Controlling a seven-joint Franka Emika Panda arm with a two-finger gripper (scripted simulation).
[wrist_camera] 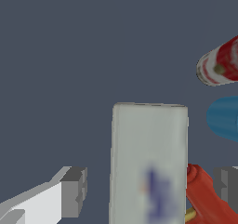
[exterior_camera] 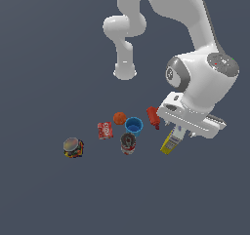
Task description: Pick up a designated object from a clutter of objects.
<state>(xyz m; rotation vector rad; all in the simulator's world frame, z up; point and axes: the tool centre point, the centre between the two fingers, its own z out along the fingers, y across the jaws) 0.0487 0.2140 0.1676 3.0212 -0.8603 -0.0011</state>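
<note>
The designated object, a long yellow-and-white carton (exterior_camera: 167, 146), is at the exterior view's right end of the clutter of objects. Its yellow end and part of its white end show there, because my hand covers only the top of its white end. My gripper (exterior_camera: 176, 133) is right over it. In the wrist view the carton's white face with a blue mark (wrist_camera: 148, 162) fills the space between my two grey fingers (wrist_camera: 74, 190). There is a gap on each side, so the gripper (wrist_camera: 149, 188) is open and straddles the carton without touching it.
A red bottle (exterior_camera: 153, 117) lies close beside the carton, next to one finger (wrist_camera: 207, 197). Further along are a blue cup (exterior_camera: 134, 126), a dark tin can (exterior_camera: 128, 144), an orange ball (exterior_camera: 119, 118), a small red box (exterior_camera: 105, 130) and a burger-like toy (exterior_camera: 73, 147).
</note>
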